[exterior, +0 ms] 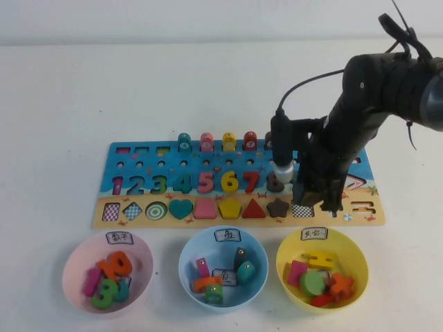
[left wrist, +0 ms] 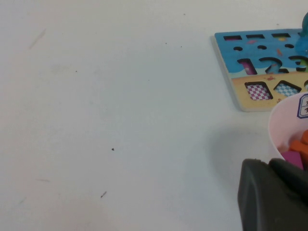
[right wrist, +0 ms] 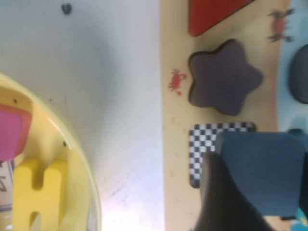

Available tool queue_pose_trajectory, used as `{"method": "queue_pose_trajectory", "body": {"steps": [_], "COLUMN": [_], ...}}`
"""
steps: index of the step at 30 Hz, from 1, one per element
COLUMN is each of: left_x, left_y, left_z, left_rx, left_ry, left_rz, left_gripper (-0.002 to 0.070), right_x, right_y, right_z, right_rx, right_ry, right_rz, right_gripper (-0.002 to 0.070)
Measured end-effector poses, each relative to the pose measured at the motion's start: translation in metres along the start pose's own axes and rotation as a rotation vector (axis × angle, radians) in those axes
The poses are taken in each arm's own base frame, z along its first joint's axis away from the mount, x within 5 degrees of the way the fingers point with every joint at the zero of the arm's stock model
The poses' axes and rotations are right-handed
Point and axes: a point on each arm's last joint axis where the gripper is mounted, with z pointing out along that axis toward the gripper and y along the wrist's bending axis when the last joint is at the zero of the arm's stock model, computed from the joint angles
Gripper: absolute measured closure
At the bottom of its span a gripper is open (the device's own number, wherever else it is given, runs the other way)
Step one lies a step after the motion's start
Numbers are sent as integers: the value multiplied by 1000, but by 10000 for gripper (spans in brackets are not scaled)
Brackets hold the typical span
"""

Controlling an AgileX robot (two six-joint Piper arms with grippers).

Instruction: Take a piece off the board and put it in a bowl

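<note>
My right gripper [exterior: 321, 199] hangs over the right part of the board [exterior: 208, 223], shut on the piece [right wrist: 262, 168], a slate-blue square block. The block sits lifted above its checkered slot [right wrist: 204, 144], and one dark finger [right wrist: 226, 202] presses its side. In the high view the arm hides part of the block. The yellow bowl [exterior: 282, 266] stands just in front of the gripper and holds several pieces; its rim [right wrist: 72, 144] shows in the right wrist view. My left gripper [left wrist: 269, 197] shows only in the left wrist view, as a dark shape.
A dark brown star [right wrist: 224, 79] and a red triangle [right wrist: 211, 14] sit in the board beside the open slot. The blue bowl [exterior: 185, 259] and pink bowl [exterior: 69, 270] stand in a row left of the yellow one, each with pieces inside.
</note>
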Motion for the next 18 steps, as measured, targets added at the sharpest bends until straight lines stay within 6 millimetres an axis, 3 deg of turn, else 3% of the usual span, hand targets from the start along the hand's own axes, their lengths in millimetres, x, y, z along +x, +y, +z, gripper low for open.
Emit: {"method": "queue_pose_trajectory", "body": {"steps": [6, 11, 18], "left_x": [0, 0, 0], "left_y": [0, 0, 0], "left_z": [0, 0, 0], "left_rx": [0, 0, 0], "left_ry": [0, 0, 0], "left_rz": [0, 0, 0], "left_gripper": [679, 679, 679], "right_x": [-2, -12, -34], "right_y": [3, 12, 44], "right_z": [-18, -48, -93], "right_rx": [19, 53, 88], "right_ry": [-16, -65, -119], "right_rz": [31, 290, 719], "right_gripper": [390, 390, 390]}}
